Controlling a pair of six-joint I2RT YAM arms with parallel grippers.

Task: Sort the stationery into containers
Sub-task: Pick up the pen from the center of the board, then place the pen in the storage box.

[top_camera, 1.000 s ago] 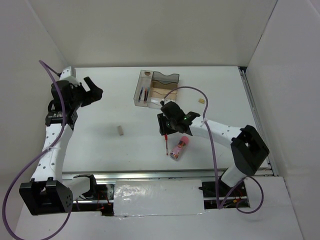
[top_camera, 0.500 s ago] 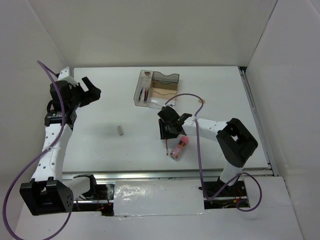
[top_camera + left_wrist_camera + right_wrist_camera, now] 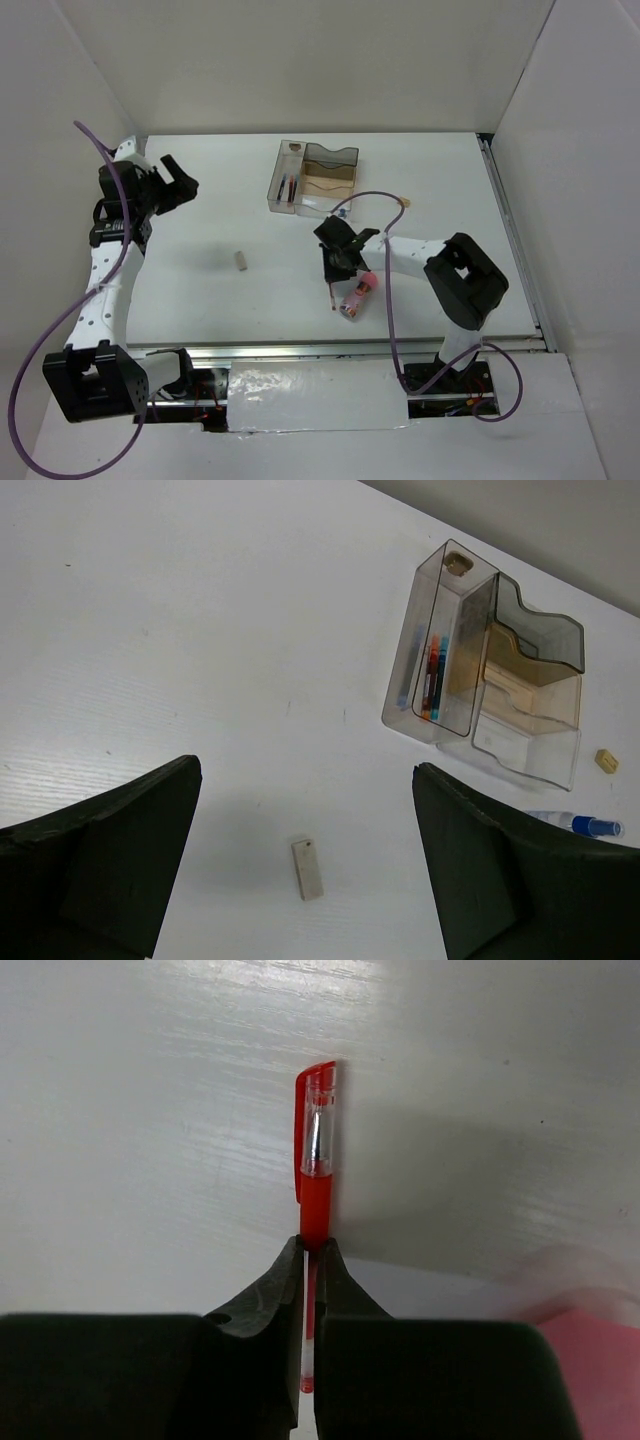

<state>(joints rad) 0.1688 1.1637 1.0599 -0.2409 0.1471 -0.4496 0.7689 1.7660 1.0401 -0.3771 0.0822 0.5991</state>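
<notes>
A red pen (image 3: 315, 1175) lies a little right of the table's (image 3: 200, 300) middle, toward the near edge, with its capped end pointing away from the wrist camera. The right gripper (image 3: 310, 1250) has its two dark fingers pinched tight on the barrel just behind the cap, probably so the pen can be carried lengthwise to the organizer tray (image 3: 315, 180). Whether the pen has left the surface is unclear. A pink tube (image 3: 360, 294) lies just beside it on the right. The tray sits near the middle of the far edge, with red and blue pens (image 3: 432, 675) already in its long narrow compartment. The right arm reaches leftward from its base, bent at the elbow with the wrist low over the table. The left gripper (image 3: 305, 780) hangs raised near the far left corner, its jaws spread wide and holding nothing, well to the left of a beige block (image 3: 308, 869) on the open surface.
</notes>
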